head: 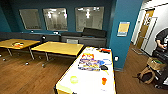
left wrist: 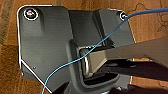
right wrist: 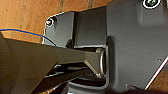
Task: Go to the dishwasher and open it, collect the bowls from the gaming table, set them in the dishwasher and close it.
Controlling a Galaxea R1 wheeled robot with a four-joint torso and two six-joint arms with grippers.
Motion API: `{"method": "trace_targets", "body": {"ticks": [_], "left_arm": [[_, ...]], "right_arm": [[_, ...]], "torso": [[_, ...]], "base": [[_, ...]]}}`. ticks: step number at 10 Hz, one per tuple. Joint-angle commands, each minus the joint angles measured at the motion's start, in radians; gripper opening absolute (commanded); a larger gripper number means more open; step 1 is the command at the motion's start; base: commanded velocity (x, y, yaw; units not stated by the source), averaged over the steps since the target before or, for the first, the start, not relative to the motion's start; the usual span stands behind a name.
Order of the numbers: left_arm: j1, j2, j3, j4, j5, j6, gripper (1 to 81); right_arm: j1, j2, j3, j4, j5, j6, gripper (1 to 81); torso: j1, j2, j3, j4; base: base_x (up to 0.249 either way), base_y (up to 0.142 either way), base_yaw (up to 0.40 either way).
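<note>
Robot's facing the long white-topped gaming table [head: 86,81], where the pale yellow-green plastic bowl [head: 73,79] at 11 o'clock and small orange-red bowl [head: 104,81] at 1 o'clock are sitting uncollected. Whole bowl-loading part looks pending; can't tell whether either gripper is clenched or released

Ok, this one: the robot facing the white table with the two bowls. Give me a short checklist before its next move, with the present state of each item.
1. Gaming table in the head view, close ahead: ok.
2. Yellow-green bowl on the near end of the tabletop, upright: ok.
3. Orange-red bowl on the same end, apart from the other bowl: ok.
4. Board-game boxes lie farther back, away from both bowls: ok.
5. Person stands off to the right, away from the table: ok.
6. Whether the grippers are open: cannot tell.
</note>
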Motion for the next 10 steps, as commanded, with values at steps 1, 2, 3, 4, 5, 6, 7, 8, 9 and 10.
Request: {"method": "trace_targets", "body": {"ticks": [1,2,3,4,5,6,7,8,9,10], "left_arm": [[-0.035,-0.004,0.005,0.009,0.053,0.002,81.1],[-0.035,-0.003,0.005,0.009,0.053,0.002,81.1],[-0.035,-0.002,0.005,0.009,0.051,0.002,81.1],[-0.035,-0.002,0.005,0.009,0.052,0.002,81.1],[-0.035,-0.002,0.005,0.009,0.051,0.002,81.1],[-0.035,-0.002,0.005,0.009,0.051,0.002,81.1],[-0.034,-0.002,0.005,0.009,0.053,0.002,81.1],[-0.035,-0.002,0.007,0.009,0.051,0.002,81.1],[-0.035,-0.002,0.007,0.009,0.051,0.002,81.1],[-0.035,-0.002,0.007,0.009,0.051,0.002,81.1]], "right_arm": [[0.036,0.005,0.009,-0.014,-0.049,-0.004,81.1],[0.037,0.005,0.009,-0.014,-0.047,-0.004,81.1],[0.037,0.005,0.009,-0.014,-0.049,-0.004,81.1],[0.038,0.005,0.009,-0.014,-0.049,-0.004,81.1],[0.039,0.005,0.009,-0.014,-0.049,-0.004,81.1],[0.039,0.005,0.009,-0.014,-0.049,-0.004,81.1],[0.039,0.005,0.009,-0.014,-0.049,-0.004,81.1],[0.040,0.005,0.009,-0.014,-0.049,-0.004,81.1],[0.040,0.005,0.009,-0.014,-0.049,-0.004,81.1],[0.040,0.005,0.009,-0.014,-0.049,-0.004,81.1]], "torso": [[0.000,0.000,0.000,0.000],[0.000,0.000,0.000,0.000],[0.000,0.000,0.000,0.000],[0.000,0.000,0.000,0.000],[0.000,0.000,0.000,0.000],[0.000,0.000,0.000,0.000],[0.000,0.000,0.000,0.000],[0.000,0.000,0.000,0.000],[0.000,0.000,0.000,0.000],[0.000,0.000,0.000,0.000]], "base": [[0.000,0.000,-0.262],[0.000,0.000,-0.248],[0.000,0.000,-0.239],[0.000,0.000,-0.214],[0.000,0.000,-0.204],[0.000,0.000,-0.198],[0.000,-0.122,0.000],[0.000,-0.066,0.000],[0.000,0.000,0.000],[0.000,0.000,0.000]]}}
